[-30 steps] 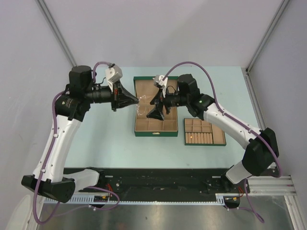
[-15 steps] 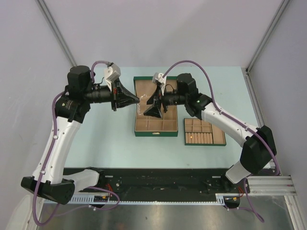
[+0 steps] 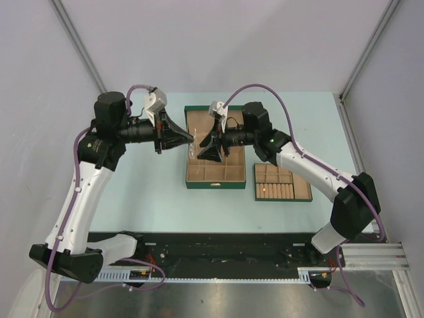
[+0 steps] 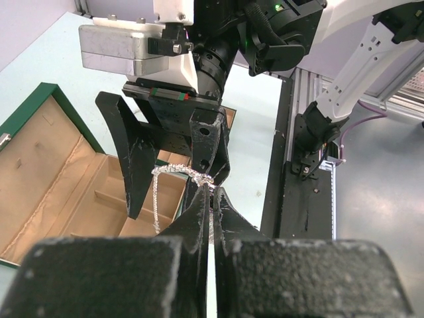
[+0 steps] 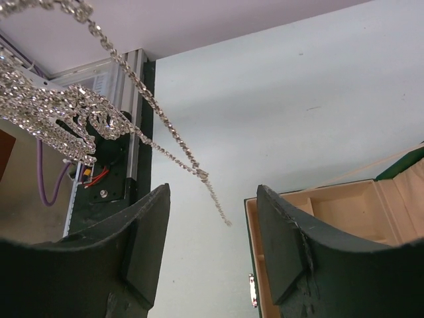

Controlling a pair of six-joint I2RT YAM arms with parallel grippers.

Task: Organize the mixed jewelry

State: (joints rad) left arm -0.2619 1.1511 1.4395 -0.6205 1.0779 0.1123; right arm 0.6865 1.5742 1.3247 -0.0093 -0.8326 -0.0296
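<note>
right gripper (image 5: 212, 195) has shifted left toward left gripper (image 4: 212, 199); its jaws stand spread, chain necklace (image 5: 169, 138) hanging between them. left jaws pinch this chain above the green box (image 3: 199, 175).

A: What do the arms look like?
B: Left arm (image 3: 76, 199) and right arm (image 3: 311, 165) alike: white shells, black joints, a purple cable (image 3: 262, 85) looped along each.
A: And the right pincer (image 5: 213, 193)?
B: Black wedge fingers (image 5: 149, 245), scuffed pale. A green light (image 3: 272, 140) glows on the right arm.
</note>
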